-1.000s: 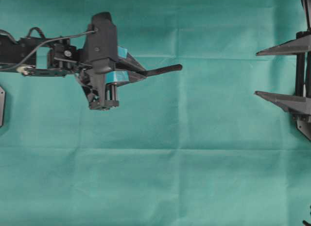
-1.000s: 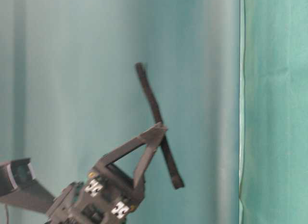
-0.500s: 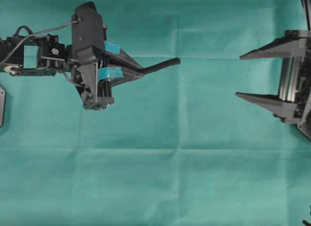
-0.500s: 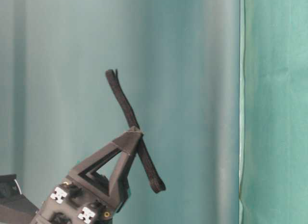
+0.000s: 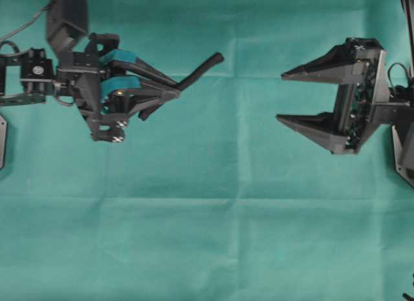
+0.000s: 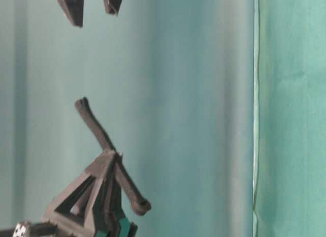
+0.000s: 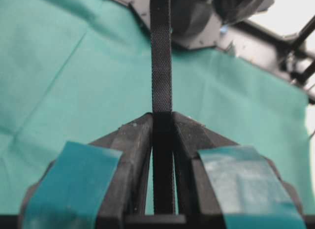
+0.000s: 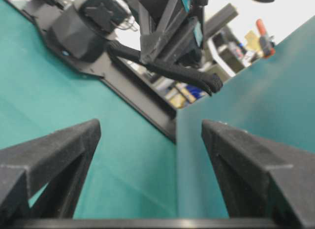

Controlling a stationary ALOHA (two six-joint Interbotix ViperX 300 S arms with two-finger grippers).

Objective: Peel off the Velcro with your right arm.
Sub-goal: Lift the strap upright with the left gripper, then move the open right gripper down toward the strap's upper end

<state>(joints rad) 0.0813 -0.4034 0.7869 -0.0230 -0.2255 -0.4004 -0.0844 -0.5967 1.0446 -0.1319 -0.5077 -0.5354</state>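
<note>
Left gripper (image 5: 173, 92) sits near the left edge of the desk (image 5: 207, 236), toward the far side in the overhead view. Its fingers (image 7: 135, 140), each with a teal pad, are clenched on the Velcro (image 5: 197, 70), a thin black strap. The grip falls part-way along the strap. The longer end sticks out past the fingertips, slanting toward the middle of the desk. A shorter end pokes out on the other side of the fingers.

Left wrist view: strap runs edge-on straight up between the two fingers, woven texture visible, pinched where the tips meet.

Table-level view: strap is tilted, held clear of the green cloth, one end high, the other low and thick and blunt.

Right gripper (image 5: 283, 96) is at the right edge of the desk, all black. Its long pointed fingers (image 5: 317, 65) are spread wide with nothing between them. The tips point toward the strap but are well apart from it, with bare green cloth between.

Right wrist view: both fingers frame the bottom of the picture. The strap and left gripper are ahead and blurred.

Desk is covered in green cloth with fold creases.
</note>
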